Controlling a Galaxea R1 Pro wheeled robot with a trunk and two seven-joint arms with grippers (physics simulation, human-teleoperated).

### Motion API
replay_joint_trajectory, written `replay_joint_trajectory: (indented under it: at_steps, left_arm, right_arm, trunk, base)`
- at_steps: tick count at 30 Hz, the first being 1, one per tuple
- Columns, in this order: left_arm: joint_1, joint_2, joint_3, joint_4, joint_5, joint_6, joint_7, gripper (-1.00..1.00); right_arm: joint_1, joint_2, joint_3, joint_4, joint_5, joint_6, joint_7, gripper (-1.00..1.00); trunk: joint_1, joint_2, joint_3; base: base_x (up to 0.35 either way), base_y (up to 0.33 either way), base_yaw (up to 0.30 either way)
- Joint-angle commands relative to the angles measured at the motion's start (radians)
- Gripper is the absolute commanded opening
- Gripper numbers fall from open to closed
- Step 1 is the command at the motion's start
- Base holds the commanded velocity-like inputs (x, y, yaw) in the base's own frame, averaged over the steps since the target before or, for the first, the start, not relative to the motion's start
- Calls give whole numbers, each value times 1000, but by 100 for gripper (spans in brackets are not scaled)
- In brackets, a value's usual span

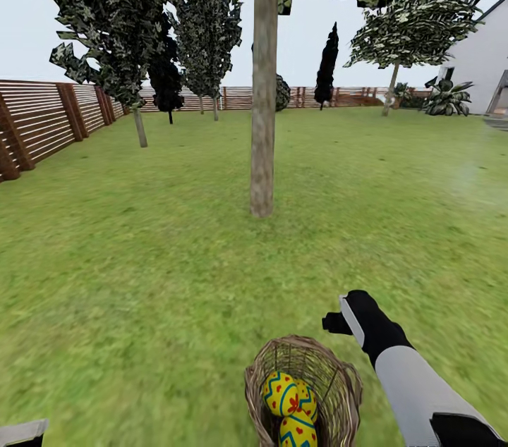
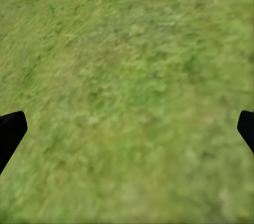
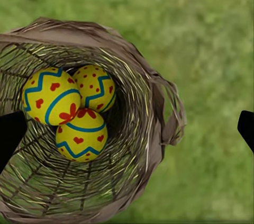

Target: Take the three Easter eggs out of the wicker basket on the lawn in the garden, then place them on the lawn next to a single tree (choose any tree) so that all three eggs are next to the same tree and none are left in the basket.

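- The small round basket of tan-brown woven wicker (image 3: 153, 128) sits on the mottled green lawn (image 1: 141, 278) at the near edge of the head view, and all three bright yellow Easter eggs with blue zigzags and red marks (image 3: 71, 110) lie in it, touching one another.
- The right pincer (image 3: 127, 128) hangs above the basket with its jaws spread wide and empty, just right of the eggs; the left pincer (image 2: 127, 128) is likewise spread over bare grass.
- Risk: descending from this offset, one finger could catch the thick braided rim and tip the light basket.
- Risk: the packed eggs leave little gap, so a finger may push a neighbour or pinch two.
- Risk: a smooth round egg could slip when carried to the thick grey-brown trunk (image 1: 263, 115) farther off, straight ahead.
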Motion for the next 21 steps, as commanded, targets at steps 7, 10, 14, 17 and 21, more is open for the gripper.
replay_joint_trajectory:
  at_steps: [7, 10, 14, 17, 21]
  left_arm:
    - [2, 0, -1, -2, 0, 3, 3, 100]
    - [1, 0, -1, -2, 0, 4, 3, 100]
    - [1, 0, -1, -2, 0, 3, 3, 100]
    - [2, 0, -1, -2, 0, 3, 4, 100]
    - [2, 0, -1, -2, 0, 3, 4, 100]
  right_arm:
    - [-6, -1, -3, 7, -4, 3, -5, 100]
    - [-6, -3, -5, 8, -4, 3, -5, 100]
    - [-6, -13, -9, 12, -4, 3, -5, 100]
    - [-6, -23, -11, 16, -4, 3, -5, 100]
    - [-7, -35, -13, 26, -5, 3, -5, 100]
  trunk:
    - [27, -50, -23]
    - [38, -71, -32]
    - [54, -99, -45]
    - [61, -113, -51]
    - [61, -113, -51]
  base:
    - [0, 0, 0]
    - [0, 0, 0]
    - [0, 0, 0]
    - [0, 0, 0]
    - [0, 0, 0]
